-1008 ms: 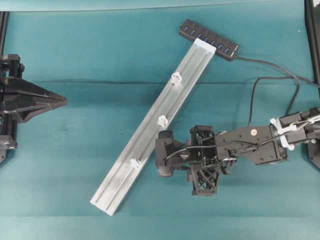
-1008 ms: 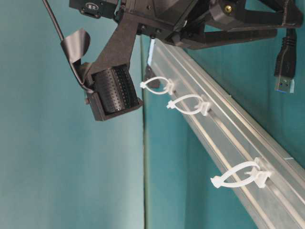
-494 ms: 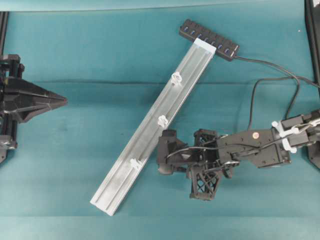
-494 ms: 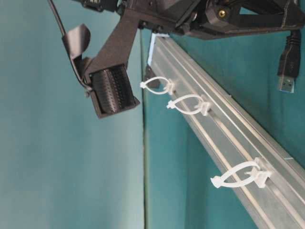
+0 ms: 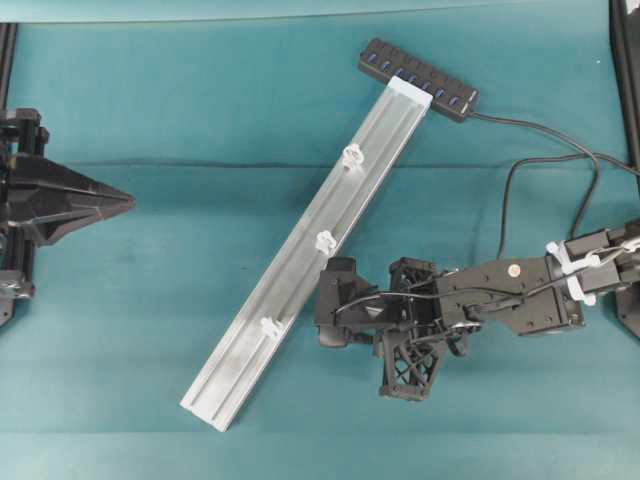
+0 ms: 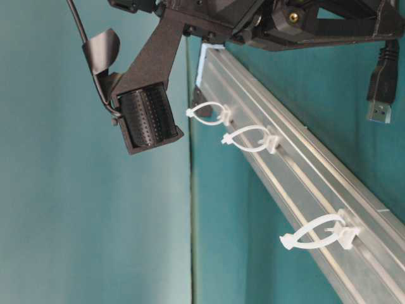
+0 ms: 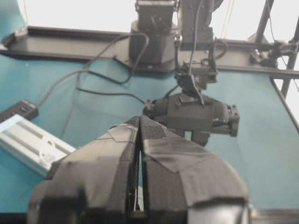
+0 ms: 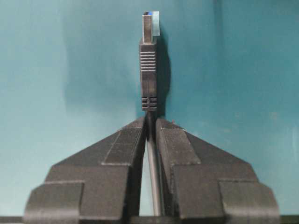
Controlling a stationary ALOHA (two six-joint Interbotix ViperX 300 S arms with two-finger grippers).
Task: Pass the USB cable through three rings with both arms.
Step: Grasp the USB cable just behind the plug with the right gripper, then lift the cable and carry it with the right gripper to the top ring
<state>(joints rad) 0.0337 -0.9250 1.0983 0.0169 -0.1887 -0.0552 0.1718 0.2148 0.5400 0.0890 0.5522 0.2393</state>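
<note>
Just thin black USB cable, silver-tipped plug

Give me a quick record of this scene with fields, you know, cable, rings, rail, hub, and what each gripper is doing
cable: USB cable pinched just behind its plug, plug pointing past the fingertips
rings: three rings on the rail, none threaded
rail: silver rail lying diagonally on the teal table
hub: black hub at the rail's upper end
right gripper: right gripper shut on the cable, beside the rail
left gripper: left gripper shut, empty, far from the rail
</note>
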